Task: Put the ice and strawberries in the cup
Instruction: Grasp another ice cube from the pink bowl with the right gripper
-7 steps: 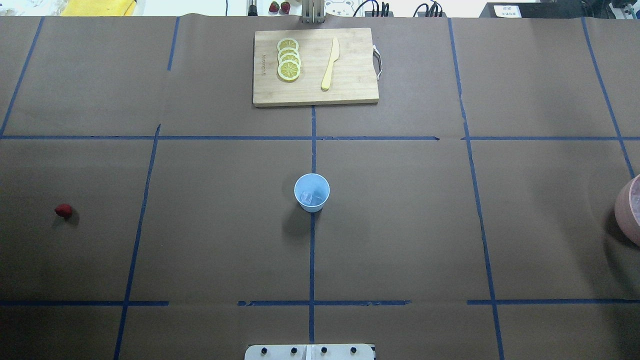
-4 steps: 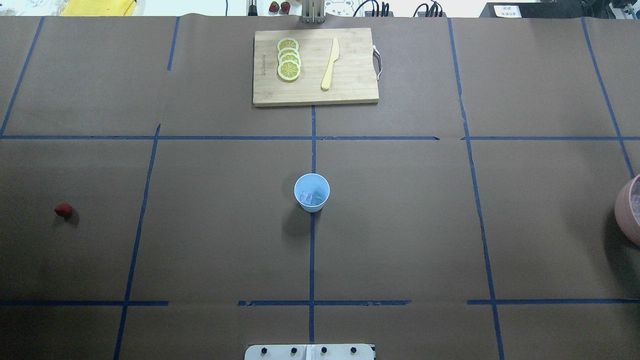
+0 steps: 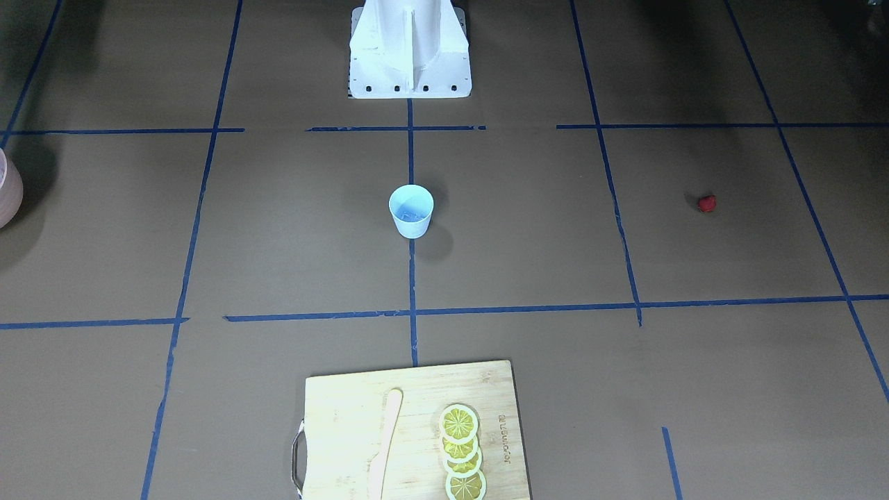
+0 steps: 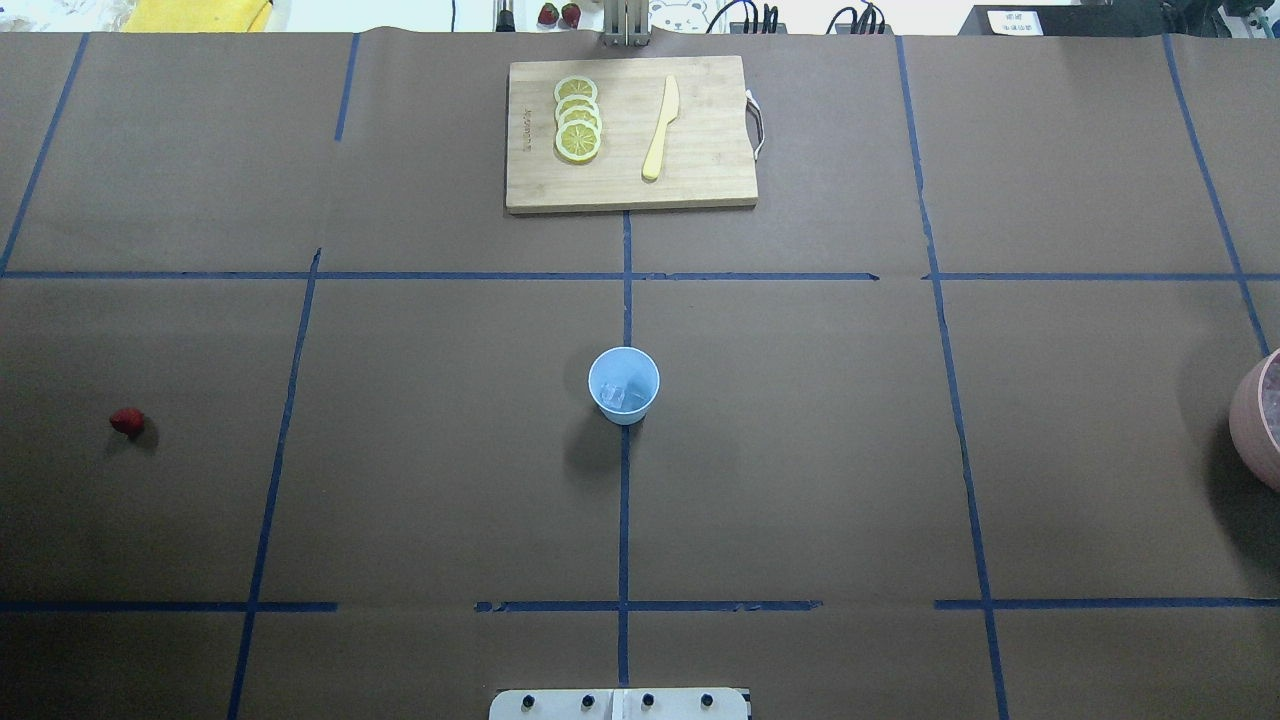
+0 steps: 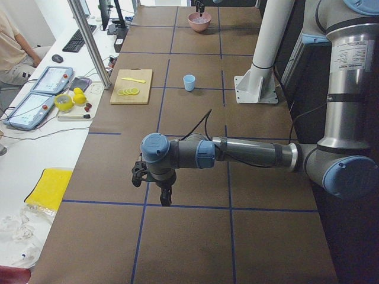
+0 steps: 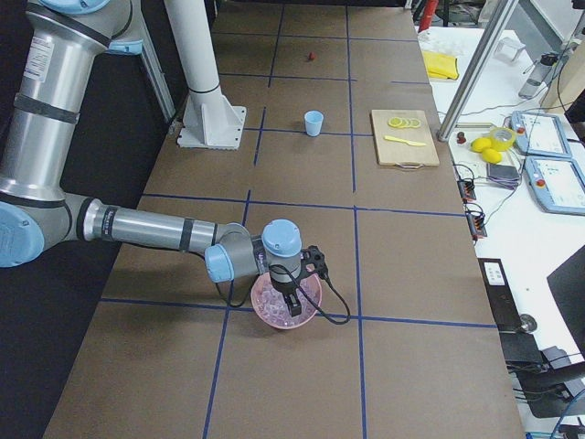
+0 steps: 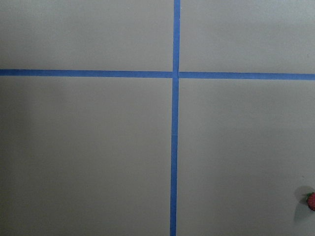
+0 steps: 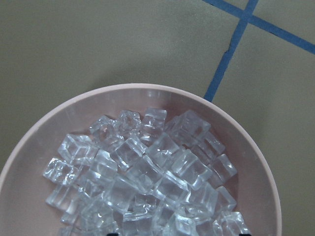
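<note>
The light-blue cup (image 4: pixel 623 385) stands upright at the table's middle with a few ice cubes (image 4: pixel 618 397) in it; it also shows in the front view (image 3: pixel 411 210). One red strawberry (image 4: pixel 126 421) lies alone on the far left, and at the right edge of the left wrist view (image 7: pixel 311 200). More ice (image 8: pixel 142 177) fills the pink bowl (image 8: pixel 147 88). My right gripper (image 6: pixel 294 306) hangs just over that bowl. My left gripper (image 5: pixel 165 198) hovers over bare paper near a tape cross. I cannot tell whether either gripper is open or shut.
A wooden cutting board (image 4: pixel 700 180) at the back carries several lemon slices (image 4: pixel 578 130) and a yellow knife (image 4: pixel 660 128). The pink bowl (image 4: pixel 1258 420) sits at the table's right edge. The robot base (image 3: pixel 410 48) stands at the near edge. Blue tape lines cross the brown paper.
The cup, strawberry and board have not moved. Only the shading over the pink bowl at the right edge shifts slightly.
</note>
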